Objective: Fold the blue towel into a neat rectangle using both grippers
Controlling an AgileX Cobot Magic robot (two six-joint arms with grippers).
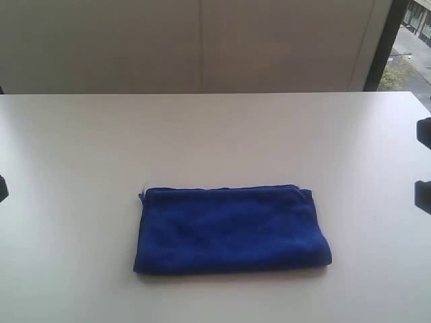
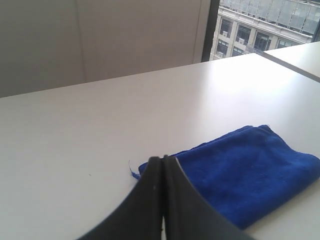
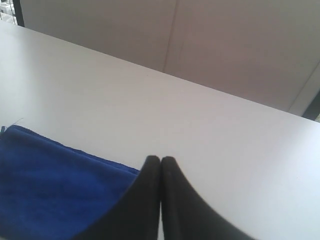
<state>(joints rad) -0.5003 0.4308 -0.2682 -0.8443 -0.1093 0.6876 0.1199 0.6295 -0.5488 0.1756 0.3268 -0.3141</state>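
Observation:
The blue towel (image 1: 232,229) lies flat on the white table (image 1: 215,128), folded into a rectangle, near the front middle. A thin loose thread sticks out at one corner (image 2: 133,171). My left gripper (image 2: 163,159) is shut and empty, held above the table off the towel (image 2: 250,175) near that corner. Only a dark sliver of it shows at the exterior view's left edge (image 1: 3,187). My right gripper (image 3: 160,159) is also shut with nothing between its fingers, apart from the towel (image 3: 55,185) on its other side. Dark parts of the right arm (image 1: 423,195) show at the right edge.
A pale wall (image 1: 202,40) stands behind the table's far edge. A window (image 1: 411,40) with buildings outside is at the back right. The table's right edge (image 2: 295,65) runs near that window.

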